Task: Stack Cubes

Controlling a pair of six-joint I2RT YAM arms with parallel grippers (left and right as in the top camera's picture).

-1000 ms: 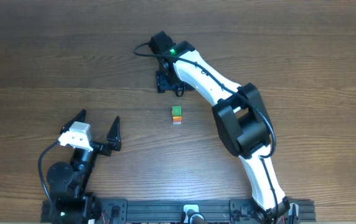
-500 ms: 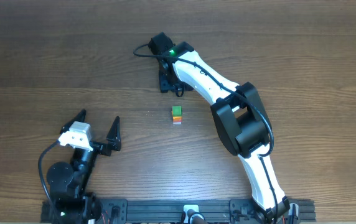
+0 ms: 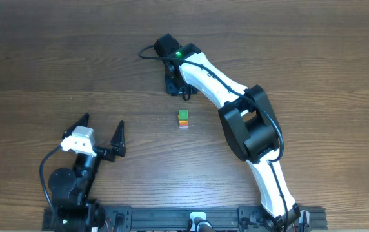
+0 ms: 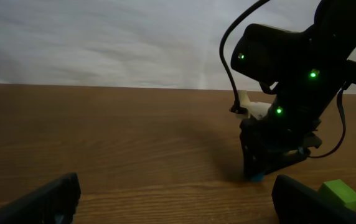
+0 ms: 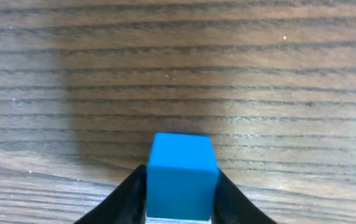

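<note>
Wooden table (image 3: 42, 51): right gripper (image 3: 175, 88) clamped on blue cube (image 5: 183, 165), near green-topped stack (image 3: 183, 118); left gripper (image 3: 102, 120) jaws spread wide.

Blue cube (image 5: 182, 171) pinched between jaws; green cube (image 3: 183, 115) stacked on orange cube (image 3: 183, 124).

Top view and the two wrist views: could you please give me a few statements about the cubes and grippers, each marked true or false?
1. The right gripper has the blue cube between its fingers. True.
2. The green cube is the lowest cube of its stack. False: it sits on top of an orange cube.
3. The left gripper is open and holds nothing. True.
4. The blue cube sits on top of the green cube. False: it is apart from the stack, in the right gripper.
</note>
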